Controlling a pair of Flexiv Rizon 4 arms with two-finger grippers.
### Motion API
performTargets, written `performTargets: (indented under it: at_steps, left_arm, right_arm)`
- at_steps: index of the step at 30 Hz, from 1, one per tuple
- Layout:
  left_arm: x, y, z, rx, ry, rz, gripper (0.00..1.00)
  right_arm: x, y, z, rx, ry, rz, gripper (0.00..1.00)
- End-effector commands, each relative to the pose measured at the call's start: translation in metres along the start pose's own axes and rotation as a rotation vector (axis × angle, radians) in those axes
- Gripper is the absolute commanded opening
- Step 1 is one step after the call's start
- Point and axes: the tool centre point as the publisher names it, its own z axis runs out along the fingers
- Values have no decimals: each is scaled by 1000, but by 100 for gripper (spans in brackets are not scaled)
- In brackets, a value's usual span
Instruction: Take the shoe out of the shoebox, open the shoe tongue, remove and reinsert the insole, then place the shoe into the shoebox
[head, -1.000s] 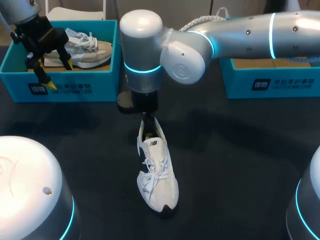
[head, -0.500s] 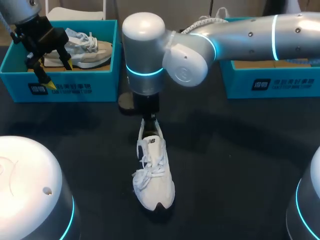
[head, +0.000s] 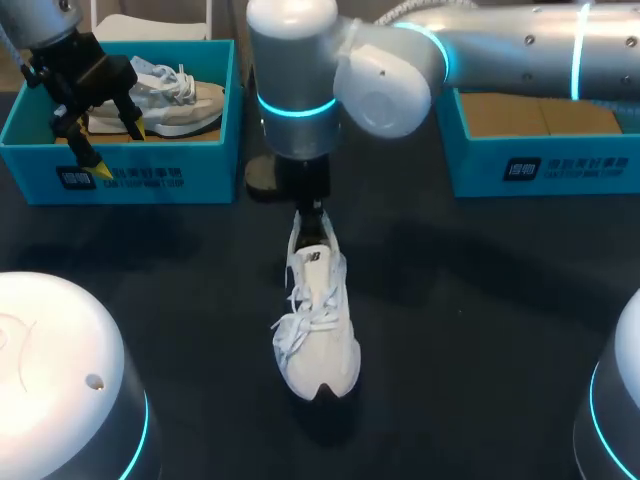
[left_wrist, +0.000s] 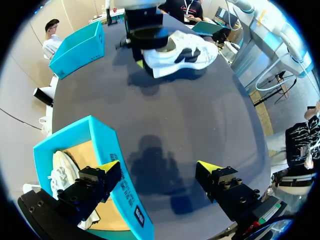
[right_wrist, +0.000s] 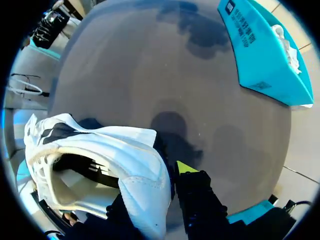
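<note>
Right gripper (head: 312, 208), reaching to the table's (head: 480, 300) middle, is clamped on the heel collar of the white shoe (head: 320, 320), one yellow-tipped finger (right_wrist: 187, 169) outside the heel and the other hidden by it; the toe points toward the near edge. Left gripper (head: 118, 150) hangs wide apart and empty over the front wall of the far-left shoebox (head: 140, 165), which holds a second shoe (head: 175, 100). Another shoebox (head: 540, 165) sits far right.

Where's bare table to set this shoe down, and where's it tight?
Bare table lies both sides of the white shoe, widest toward the right shoebox, also before the left shoebox. Crowded: the left shoebox, second shoe inside, left gripper over its front.
</note>
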Motion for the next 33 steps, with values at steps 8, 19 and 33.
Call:
performTargets:
  at_steps: [8,19,33]
  left_arm:
    - [1,0,0,-3,0,0,100]
    - [1,0,0,-3,0,0,100]
    - [1,0,0,-3,0,0,100]
  right_arm:
    - [5,-15,-53,-16,12,-50,0]
    - [2,-40,-80,42,-8,41,0]
    - [-38,-157,-172,116,-131,70,0]
